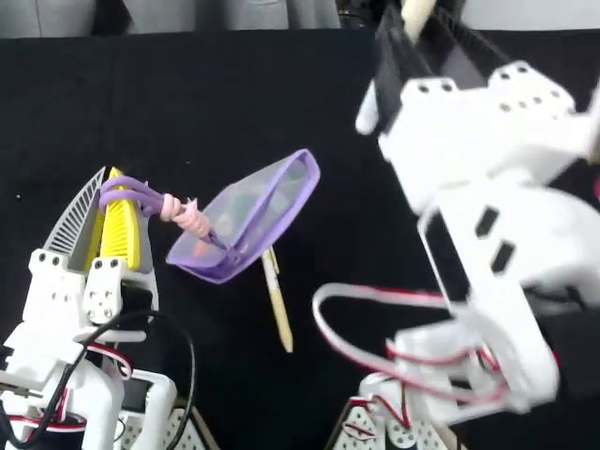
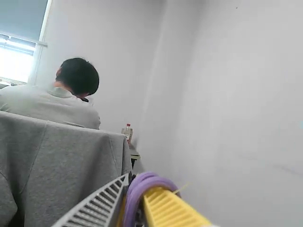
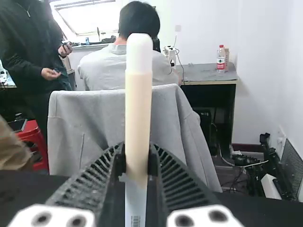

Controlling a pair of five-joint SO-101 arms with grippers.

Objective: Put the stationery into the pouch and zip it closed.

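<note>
The purple mesh pouch (image 1: 251,217) hangs tilted above the black table, mouth facing the back right, with some items inside. My left gripper (image 1: 108,178) is shut on the pouch's purple strap (image 1: 136,194), which also wraps between the grey and yellow fingers of the left gripper (image 2: 137,183) as a purple strap (image 2: 149,185). A beige pen (image 1: 278,307) lies on the table just below the pouch. My right gripper (image 1: 412,42) is raised at the back right, shut on a cream pen (image 1: 416,13); the right gripper (image 3: 137,153) holds this cream pen (image 3: 138,85) upright.
The black table (image 1: 187,103) stretches open behind and to the left of the pouch. The right arm's white body (image 1: 487,206) and its cables (image 1: 375,300) take up the right side. A grey-draped chair (image 3: 94,127) stands beyond the table.
</note>
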